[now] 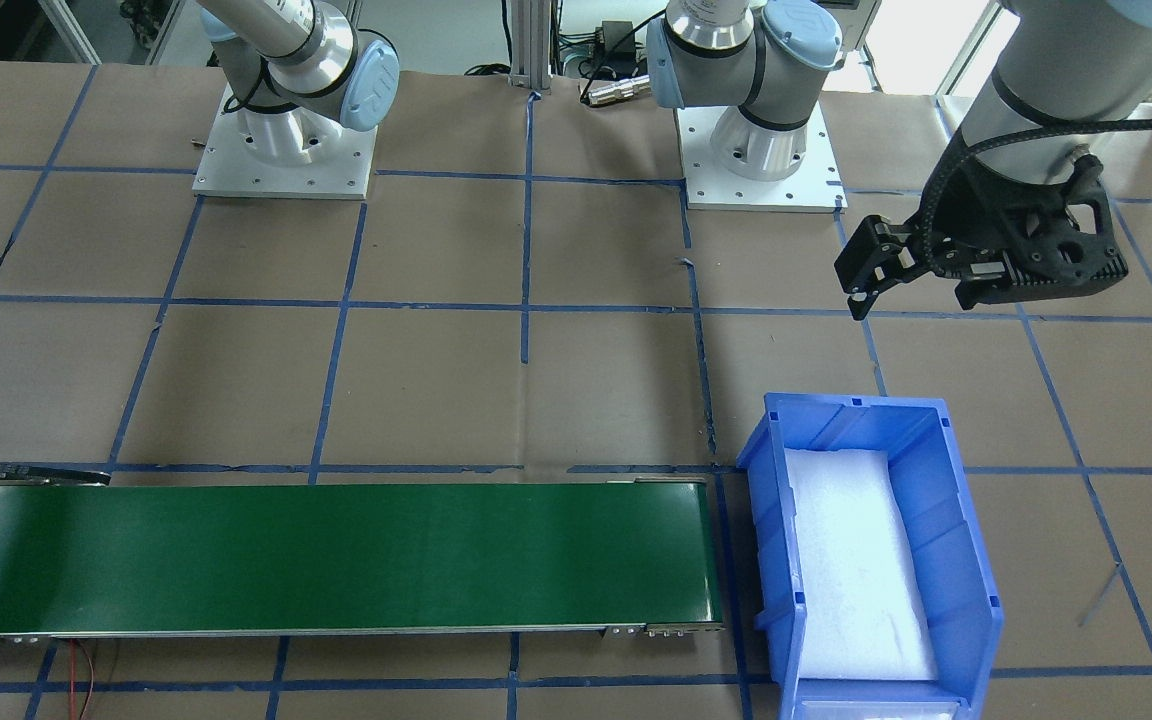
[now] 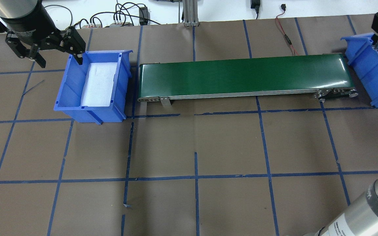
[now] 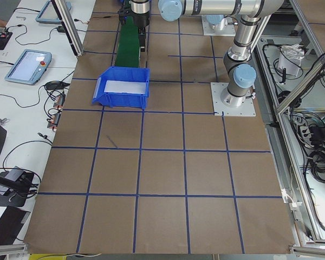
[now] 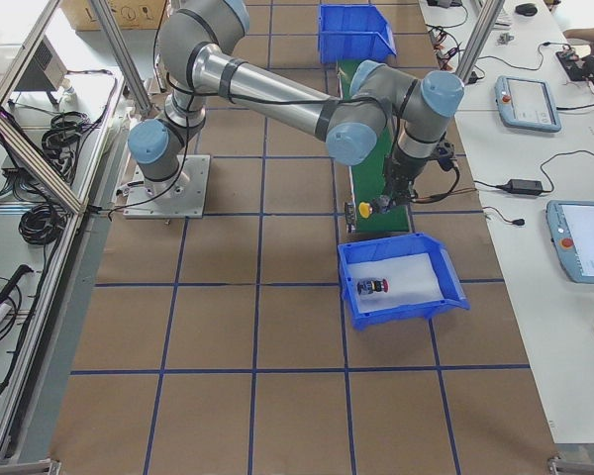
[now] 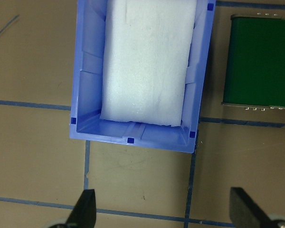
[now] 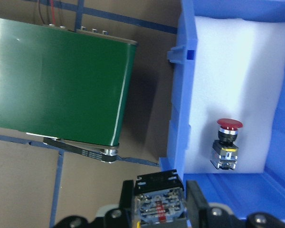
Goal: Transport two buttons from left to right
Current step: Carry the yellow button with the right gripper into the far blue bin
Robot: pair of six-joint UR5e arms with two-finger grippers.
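Observation:
My right gripper (image 6: 159,192) is shut on the yellow button (image 6: 159,207), seen from behind as a black-and-grey body between the fingers. Its yellow cap (image 4: 364,209) shows in the exterior right view, held above the belt-side edge of the right blue bin (image 6: 180,118). The red button (image 6: 226,142) lies on its side on the white foam inside that bin. Over at the other end, my left gripper (image 2: 59,59) hangs open and empty, just beside the far left corner of the left blue bin (image 2: 74,82), which holds only white foam.
A green conveyor belt (image 2: 241,77) runs between the two bins with nothing on it. Brown paper with a blue tape grid covers the table (image 2: 195,147). Cables lie along the far edge. Both arm bases (image 1: 284,150) stand at the robot's side.

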